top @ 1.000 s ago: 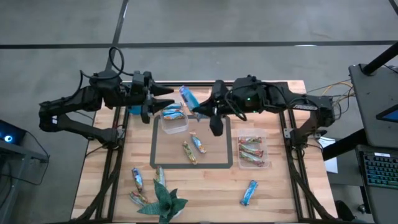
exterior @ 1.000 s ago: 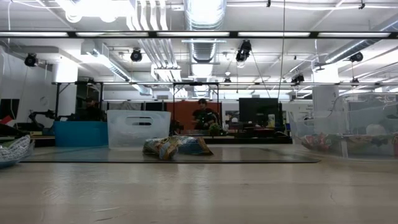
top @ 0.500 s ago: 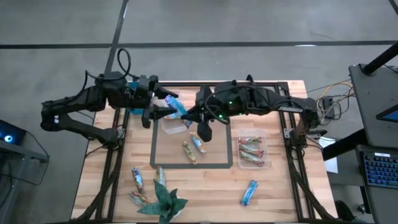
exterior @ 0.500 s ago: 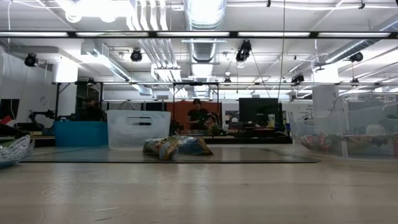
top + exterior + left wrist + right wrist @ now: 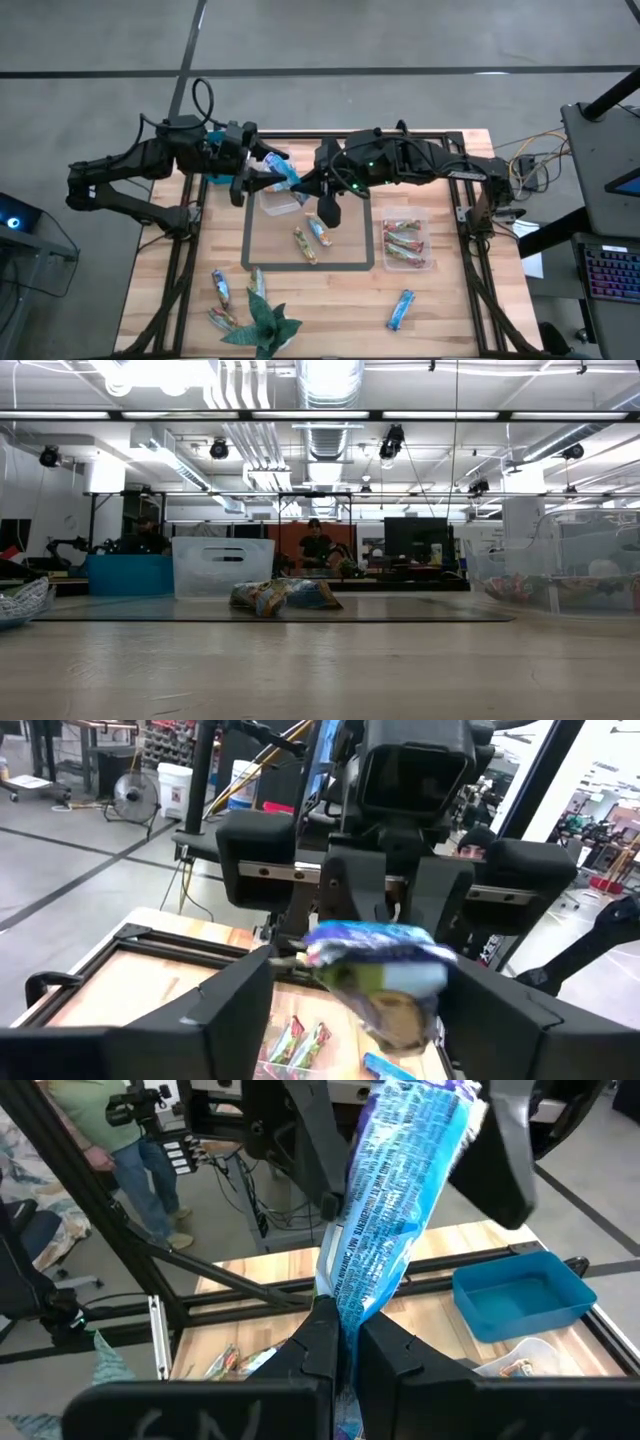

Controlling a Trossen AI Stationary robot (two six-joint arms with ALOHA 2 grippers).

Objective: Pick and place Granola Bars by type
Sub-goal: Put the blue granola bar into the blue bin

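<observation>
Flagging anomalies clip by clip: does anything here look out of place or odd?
Yes: a blue bar is held in mid-air above the clear tub, pinched at one end by the right tool, with the left tool open around its other end, an arm-to-arm handover. Several bars lie loose near the green paper plant.

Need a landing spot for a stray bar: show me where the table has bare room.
Free: the wood between the plant figure and the lone blue bar, and the mat to the left and right of its two bars. Crowded: the back, where both grippers meet over the clear tub.
</observation>
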